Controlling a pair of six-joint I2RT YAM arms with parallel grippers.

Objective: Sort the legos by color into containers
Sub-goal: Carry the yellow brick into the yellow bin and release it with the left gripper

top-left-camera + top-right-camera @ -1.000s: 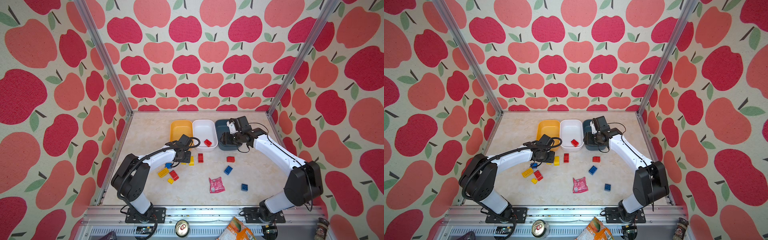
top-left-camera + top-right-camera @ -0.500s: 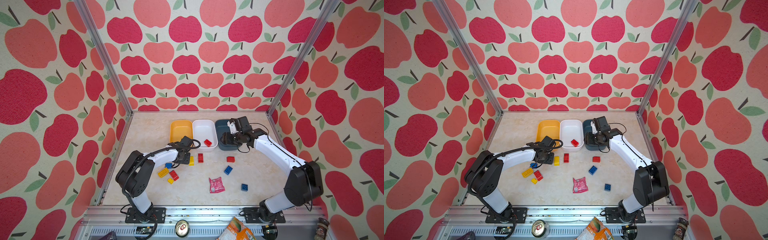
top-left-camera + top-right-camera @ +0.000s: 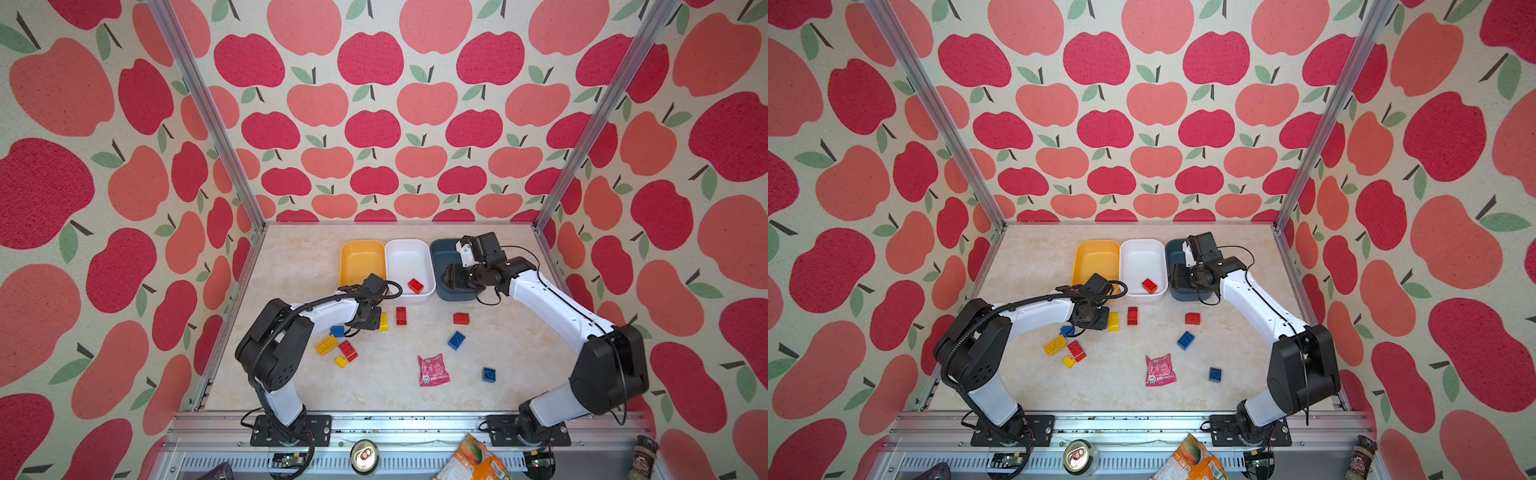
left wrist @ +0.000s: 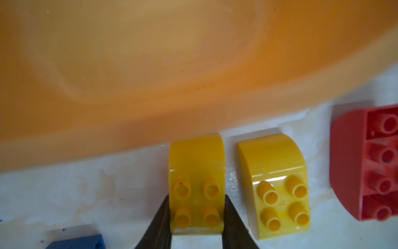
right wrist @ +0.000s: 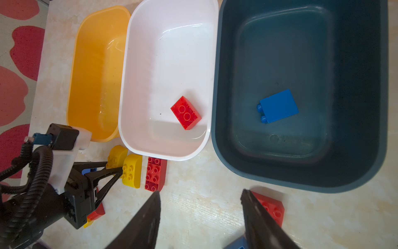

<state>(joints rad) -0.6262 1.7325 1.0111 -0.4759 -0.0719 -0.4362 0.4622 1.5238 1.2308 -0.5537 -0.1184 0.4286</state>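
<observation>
Gripping a curved yellow brick (image 4: 197, 163) by its two sides, the left gripper (image 4: 197, 197) has both jaws tight against it on the table (image 3: 291, 270), just off the 6 o'clock rim of the yellow bin (image 4: 150, 64), whose wall fills the left wrist view as a blur. In both top views the wrist hides this brick. Its twin brick (image 3: 383, 322) shows at its 3 o'clock, then a long red brick (image 3: 401, 316), which the left wrist view cuts off at the frame edge. The right gripper (image 5: 200, 193) hangs wide open and empty over the 6 o'clock rim of the dark bin (image 5: 301, 176). One finger covers part of a sloped red brick (image 5: 272, 208) on the table. A blue brick (image 5: 277, 105) lies on its side in the dark bin, hidden under the right arm in both top views. A red brick (image 5: 186, 112) sits in the white bin (image 5: 168, 54), toward its 5 o'clock corner.
</observation>
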